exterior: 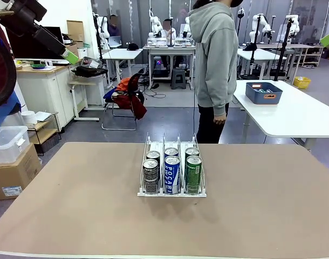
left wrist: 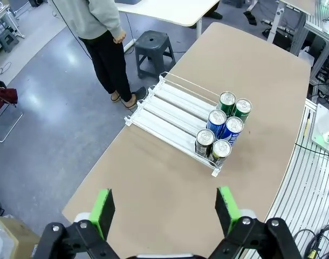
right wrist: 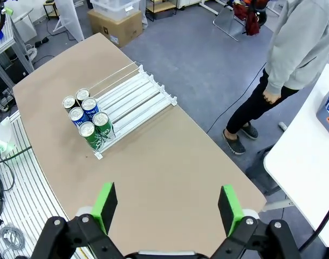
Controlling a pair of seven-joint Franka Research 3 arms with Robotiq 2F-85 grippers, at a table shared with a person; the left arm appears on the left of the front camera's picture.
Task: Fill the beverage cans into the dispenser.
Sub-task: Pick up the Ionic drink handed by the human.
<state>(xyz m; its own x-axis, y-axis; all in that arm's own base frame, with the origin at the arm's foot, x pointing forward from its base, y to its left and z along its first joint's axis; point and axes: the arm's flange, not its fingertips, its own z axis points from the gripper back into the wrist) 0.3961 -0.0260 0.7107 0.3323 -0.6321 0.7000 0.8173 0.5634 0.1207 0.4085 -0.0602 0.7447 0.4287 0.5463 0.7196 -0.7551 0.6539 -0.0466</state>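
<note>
Left pincer (left wrist: 164,195) and right pincer (right wrist: 166,190) gape wide, empty; beverage cans (exterior: 172,174) in the dispenser (exterior: 170,193), centre frame, look slick and thin-walled: grip mid-body.

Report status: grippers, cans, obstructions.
Left gripper open, empty. Right gripper open, empty. Six cans in dispenser, two per lane. Person at far side, clear of dispenser.

cans (exterior: 172,172) in near end of dispenser (exterior: 144,192) on table (exterior: 73,205), person (exterior: 213,54) beyond

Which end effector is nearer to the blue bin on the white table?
Right. The right end effector hangs high over the brown table on the blue bin side; the left end effector hangs high over the opposite side.
</note>
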